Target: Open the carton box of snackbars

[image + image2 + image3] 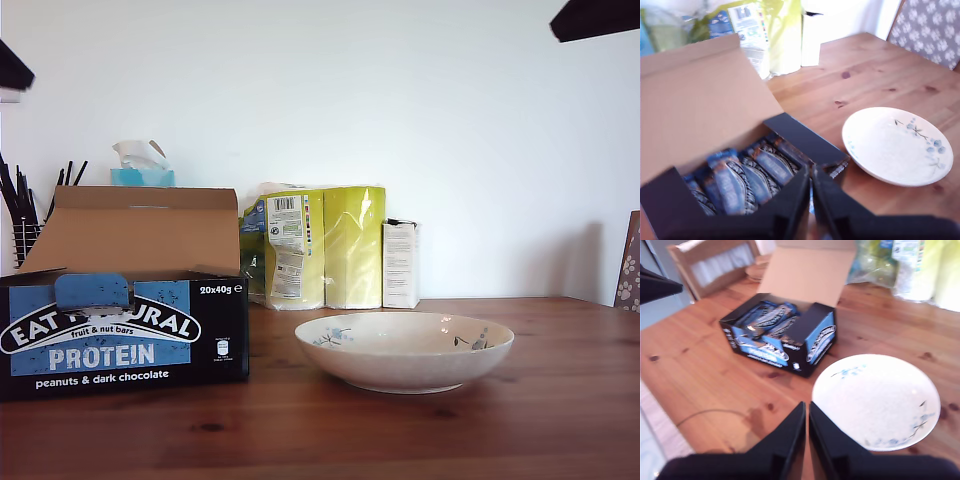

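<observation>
Open snackbar box beside a bowl on a wooden desk.

In the exterior view, the carton box of snackbars (122, 335) stands at the exterior view's left, near the front of the desk (450, 430), its brown lid flap raised; a white bowl (404, 349) sits just to its right, and a yellow-green paper roll pack (325, 246), a small white carton (401, 264) and a light-blue tissue box (142, 175) stand farther back by the wall. In the first wrist view, my first gripper (811, 210) hangs over the open box (740, 170), fingers pressed together on nothing, with wrapped bars (747, 177) showing inside. In the second wrist view, my second gripper (807, 440) hovers above the desk near the bowl (875, 402), fingers likewise pressed together and empty, the box (782, 335) lying beyond.
</observation>
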